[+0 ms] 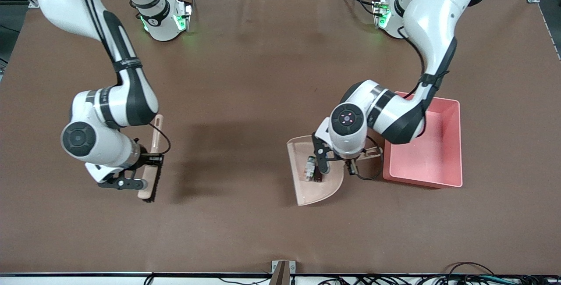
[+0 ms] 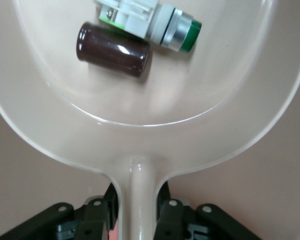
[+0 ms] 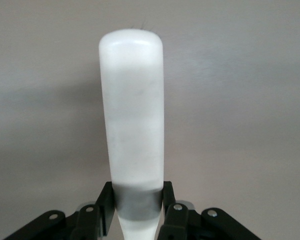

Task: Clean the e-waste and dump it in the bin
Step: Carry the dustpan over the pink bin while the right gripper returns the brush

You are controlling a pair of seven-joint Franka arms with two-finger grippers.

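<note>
Holding the dustpan (image 1: pixel 316 175) by its handle in our left gripper (image 2: pixel 138 202), jaws clamped on the stem, we carry both pieces of e-waste in the pan: a dark brown cylinder (image 2: pixel 113 49) and a white-and-grey part with a green cap (image 2: pixel 150 22), lying touching each other. The risk we see is spillage: both pieces are loose (nothing pins them), so a tilt toward the pan's open lip, or a jolt, could send them out onto the brown table (image 1: pixel 245 79) before we reach the pink bin (image 1: pixel 427 147) just beside the pan. The bin's tall wall stands in the way, so we judge the pan must lift over it. Our right gripper (image 3: pixel 138 205) is moving, jaws clamped on the brush (image 1: pixel 151 166).
</note>
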